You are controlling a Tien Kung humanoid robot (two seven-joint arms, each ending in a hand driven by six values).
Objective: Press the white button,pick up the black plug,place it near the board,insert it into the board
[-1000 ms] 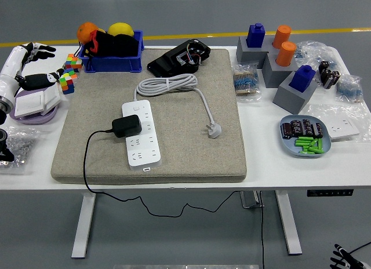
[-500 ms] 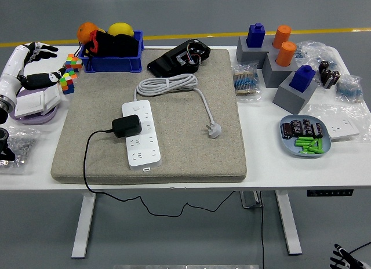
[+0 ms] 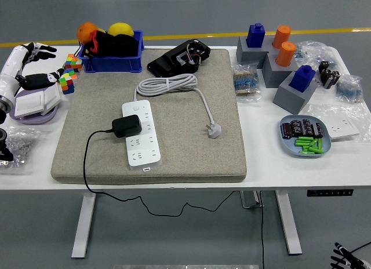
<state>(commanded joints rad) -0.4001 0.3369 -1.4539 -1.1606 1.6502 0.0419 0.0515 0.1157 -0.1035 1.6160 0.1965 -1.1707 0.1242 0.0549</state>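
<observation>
- Right now, left hand (image 3: pixel 29 63) at the table's far-left edge, fingers spread, holding nothing.
- Just right of its fingertips: colourful cube (image 3: pixel 71 73); blue bin (image 3: pixel 111 61) beyond that.
- Well right of the hand, on grey mat (image 3: pixel 191 147): white power strip (image 3: pixel 141 133), black plug (image 3: pixel 126 126) sitting in it, white button (image 3: pixel 135 107) at the strip's far end.
- Right hand (image 3: pixel 346 258): only fingertips at bottom-right corner, below table; can't tell its state.

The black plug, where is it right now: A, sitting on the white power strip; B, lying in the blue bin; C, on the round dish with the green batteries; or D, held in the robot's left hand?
A: the black plug sits on the white power strip on the grey mat, its cord trailing off the near edge.
</observation>
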